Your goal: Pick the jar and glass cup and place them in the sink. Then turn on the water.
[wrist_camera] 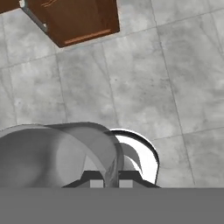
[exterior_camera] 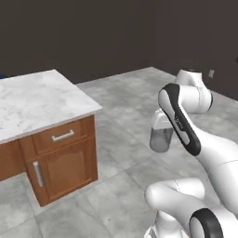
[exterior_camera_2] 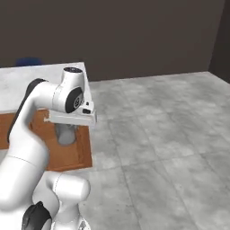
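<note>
The gripper (exterior_camera: pixel 161 139) is closed on the glass cup (exterior_camera: pixel 161 140), carrying it upright above the tiled floor (exterior_camera: pixel 121 153), off the corner of the marble-topped cabinet (exterior_camera: pixel 56 139). Best keep the cup level and the grip firm until a sink comes into reach.

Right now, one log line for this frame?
phase: carry | gripper: shut on glass cup | cup: above floor, beside island cabinet
</note>
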